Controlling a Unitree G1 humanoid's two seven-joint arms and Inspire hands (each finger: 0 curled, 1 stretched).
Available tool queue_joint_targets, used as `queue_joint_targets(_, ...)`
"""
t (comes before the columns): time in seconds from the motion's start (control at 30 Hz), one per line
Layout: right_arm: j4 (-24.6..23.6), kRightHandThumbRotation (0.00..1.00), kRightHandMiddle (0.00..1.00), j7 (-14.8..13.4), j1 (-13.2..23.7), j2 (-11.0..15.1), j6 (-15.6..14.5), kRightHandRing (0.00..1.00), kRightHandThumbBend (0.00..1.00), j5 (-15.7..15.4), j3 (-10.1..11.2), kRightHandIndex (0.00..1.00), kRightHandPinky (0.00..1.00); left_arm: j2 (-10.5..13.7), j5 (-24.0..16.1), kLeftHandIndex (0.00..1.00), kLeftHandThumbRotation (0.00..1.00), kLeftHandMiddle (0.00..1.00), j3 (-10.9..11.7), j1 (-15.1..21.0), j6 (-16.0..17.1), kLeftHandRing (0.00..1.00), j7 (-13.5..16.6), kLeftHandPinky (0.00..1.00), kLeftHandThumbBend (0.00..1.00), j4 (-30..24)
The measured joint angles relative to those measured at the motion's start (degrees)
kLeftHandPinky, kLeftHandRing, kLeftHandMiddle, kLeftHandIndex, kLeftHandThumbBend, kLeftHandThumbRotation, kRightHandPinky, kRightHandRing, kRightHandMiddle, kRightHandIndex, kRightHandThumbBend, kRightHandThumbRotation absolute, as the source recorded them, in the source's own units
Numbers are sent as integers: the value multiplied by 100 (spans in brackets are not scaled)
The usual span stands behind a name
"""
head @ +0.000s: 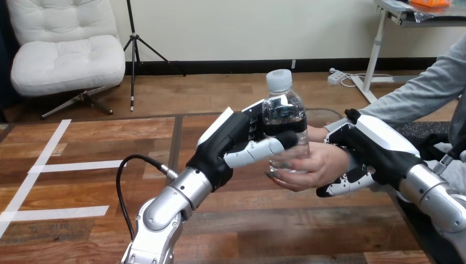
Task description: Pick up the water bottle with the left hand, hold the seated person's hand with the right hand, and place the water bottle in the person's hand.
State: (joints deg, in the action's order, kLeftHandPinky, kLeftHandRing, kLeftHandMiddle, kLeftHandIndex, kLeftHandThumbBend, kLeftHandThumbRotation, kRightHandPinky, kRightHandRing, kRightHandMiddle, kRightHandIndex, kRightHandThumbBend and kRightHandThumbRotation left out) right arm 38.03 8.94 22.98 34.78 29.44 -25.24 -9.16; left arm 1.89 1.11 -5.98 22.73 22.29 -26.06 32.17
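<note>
The left hand (231, 140) is opening its fingers (255, 151) from round the water bottle (283, 113), leaving it in the person's hand (316, 165), which the right hand (379, 148) curls its fingers under, likely to keep it steady.

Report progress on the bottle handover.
Done: the left hand has picked up the water bottle, and the right hand is curled round the person's hand from behind. In hand: the bottle's base sits in the person's hand, whose fingers wrap it. Left: the left hand is still opening to let go.
</note>
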Motion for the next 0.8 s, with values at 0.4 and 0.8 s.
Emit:
queue_joint_targets(0.4, -9, 0, 28, 0, 0, -1, -58, 23, 80, 2, 0, 30, 20, 27, 24, 100, 96, 100, 6, 0, 74, 100, -13, 99, 100, 87)
queue_joint_targets(0.8, -9, 0, 28, 0, 0, -1, -71, 24, 80, 4, 0, 30, 20, -23, 312, 100, 100, 100, 68, -38, 73, 100, -5, 100, 100, 76)
